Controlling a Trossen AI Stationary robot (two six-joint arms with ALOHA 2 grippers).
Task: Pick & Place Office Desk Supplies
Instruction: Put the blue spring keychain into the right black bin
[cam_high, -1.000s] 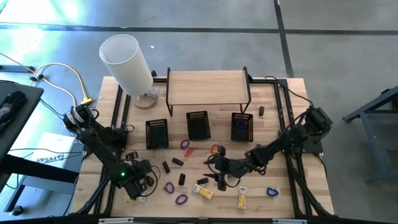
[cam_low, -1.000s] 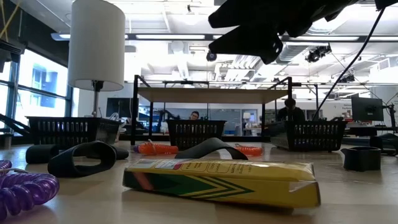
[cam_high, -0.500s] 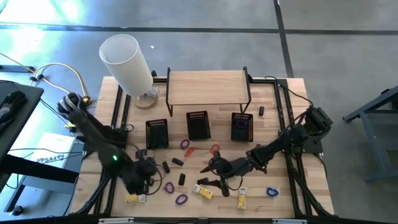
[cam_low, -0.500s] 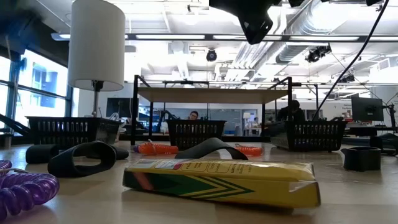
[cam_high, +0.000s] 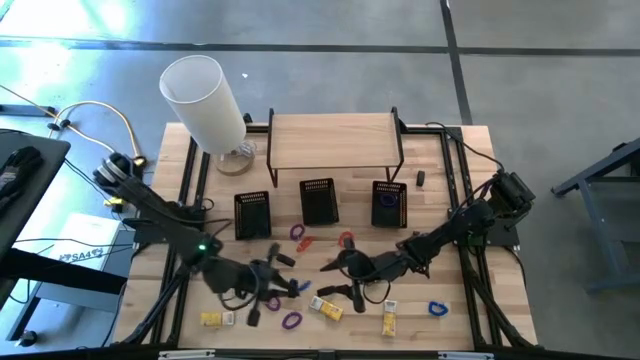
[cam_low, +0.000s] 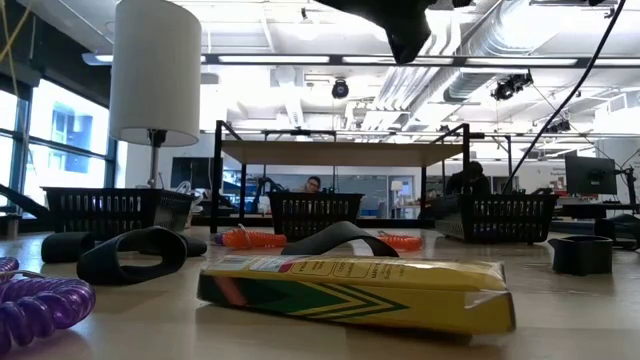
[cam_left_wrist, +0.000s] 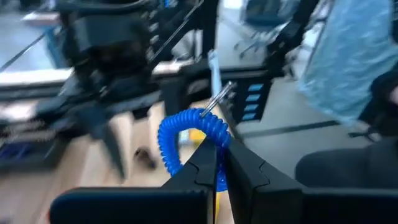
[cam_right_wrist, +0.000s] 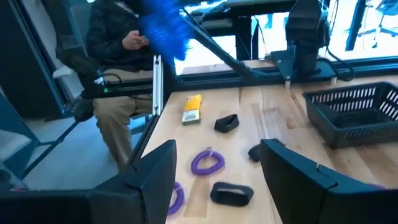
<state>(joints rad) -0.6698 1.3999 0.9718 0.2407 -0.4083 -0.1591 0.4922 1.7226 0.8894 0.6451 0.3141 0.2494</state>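
Pinching a blue coil band (cam_left_wrist: 191, 138) between closed fingers, left gripper (cam_high: 292, 287) above the front middle of the wooden surface (cam_high: 330, 130), coil raised off the wood with a thin metal ring at its far end. Seen from above as a small blue spot (cam_high: 302, 288) at the fingertips, near the black clips (cam_high: 283, 260) and just beside the purple coil bands (cam_high: 291, 321). Right gripper (cam_high: 342, 280) hanging with fingers spread wide and holding nothing, close to the left one, over the yellow box (cam_high: 326, 308); a second yellow box (cam_high: 389, 321) and another blue coil band (cam_high: 437, 309) lying farther toward the right front corner. From the right wrist: purple coil (cam_right_wrist: 207, 162), black clips (cam_right_wrist: 226, 123) and a yellow block (cam_right_wrist: 192, 109) flat on the wood ahead, blue coil blurred in the air beyond (cam_right_wrist: 163, 25). Three black baskets (cam_high: 318, 201) in a row in front of the wooden shelf (cam_high: 331, 139), tall white cylinder (cam_high: 204, 103) at the back left. A seated person (cam_right_wrist: 118, 43) beyond the edge.

Compared with half a second ago: left arm swung inward from the front left corner toward the middle, now carrying the blue coil. Right gripper nearly where it was, same spread.
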